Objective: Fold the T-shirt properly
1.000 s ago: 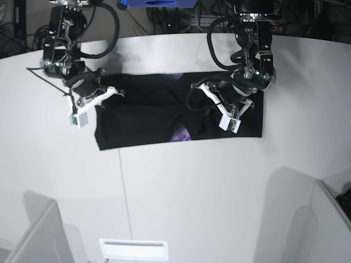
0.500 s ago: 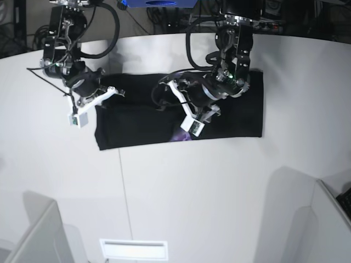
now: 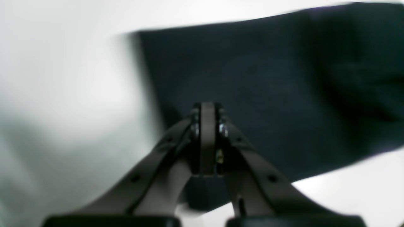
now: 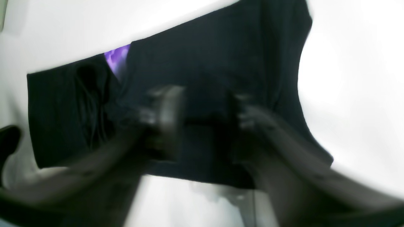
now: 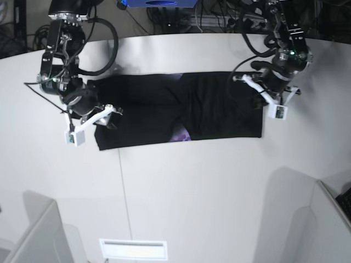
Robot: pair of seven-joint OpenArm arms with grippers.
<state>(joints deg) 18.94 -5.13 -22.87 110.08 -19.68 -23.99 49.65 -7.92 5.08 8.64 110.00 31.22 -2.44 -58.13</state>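
Shirt: one, black, folded long (purple showing); left gripper pressed together, right gripper spread.

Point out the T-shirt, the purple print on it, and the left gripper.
T-shirt (image 5: pixel 219 104), base view: plain black cloth right of the middle fold.
purple print (image 4: pixel 115 56), right wrist view: patch showing at the fold's edge.
left gripper (image 3: pixel 206 110), left wrist view: the tip of its closed jaws.

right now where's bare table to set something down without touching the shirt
The broad table area in front of the T-shirt is bare, as is the strip beyond its far edge. It is crowded at both shirt ends, where the left gripper and right gripper hover.
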